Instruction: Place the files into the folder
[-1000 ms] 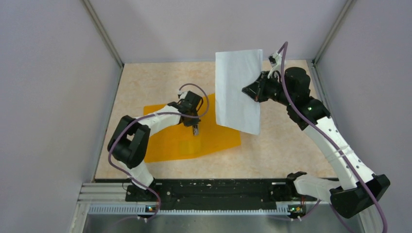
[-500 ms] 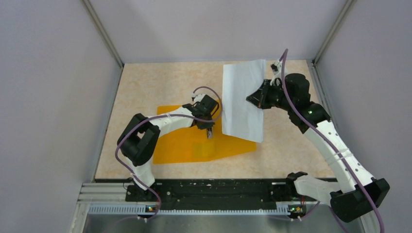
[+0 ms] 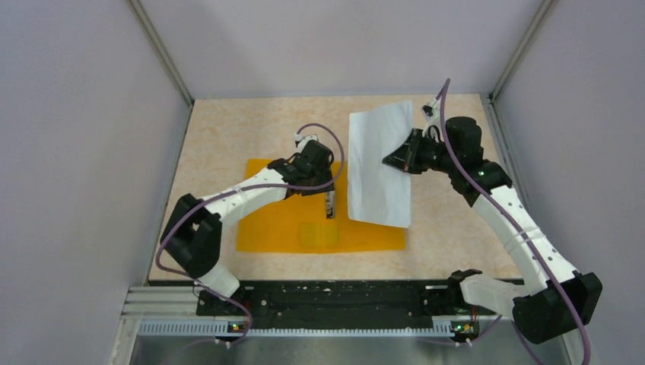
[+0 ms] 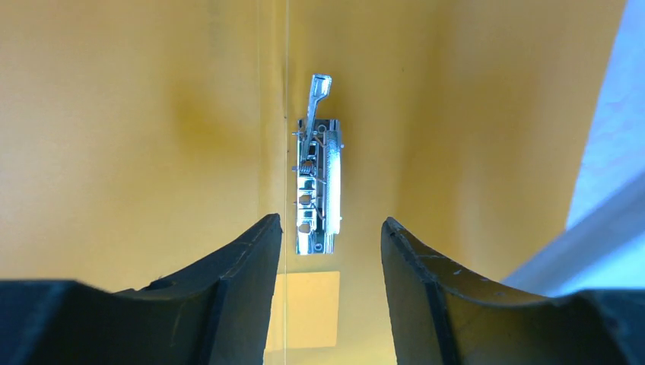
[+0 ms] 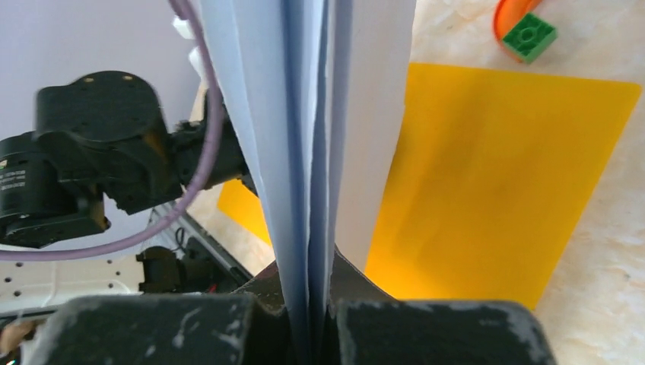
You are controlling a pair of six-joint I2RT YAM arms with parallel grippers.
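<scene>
The orange folder (image 3: 281, 228) lies flat on the table, spread wide, with its metal clip (image 4: 319, 182) and a pale label (image 4: 304, 310) showing inside. My left gripper (image 3: 322, 187) hovers just over the folder's right part; in the left wrist view (image 4: 331, 228) it is open and empty, with the clip just ahead of its tips. My right gripper (image 3: 395, 158) is shut on the white files (image 3: 376, 171), held up on edge over the right half of the folder, their lower edge near its right end. The right wrist view shows the sheets (image 5: 312, 114) pinched together above the folder (image 5: 494, 175).
A green block (image 5: 530, 36) and a small orange curved toy piece (image 5: 511, 11) lie on the table beyond the folder's far corner. Grey walls close in the table on three sides. The arm bases and a black rail (image 3: 327, 296) run along the near edge.
The left gripper has moved right and the folder has shifted right with it, now lying wider and flatter. The right gripper has tilted and lowered the files slightly toward the folder.
</scene>
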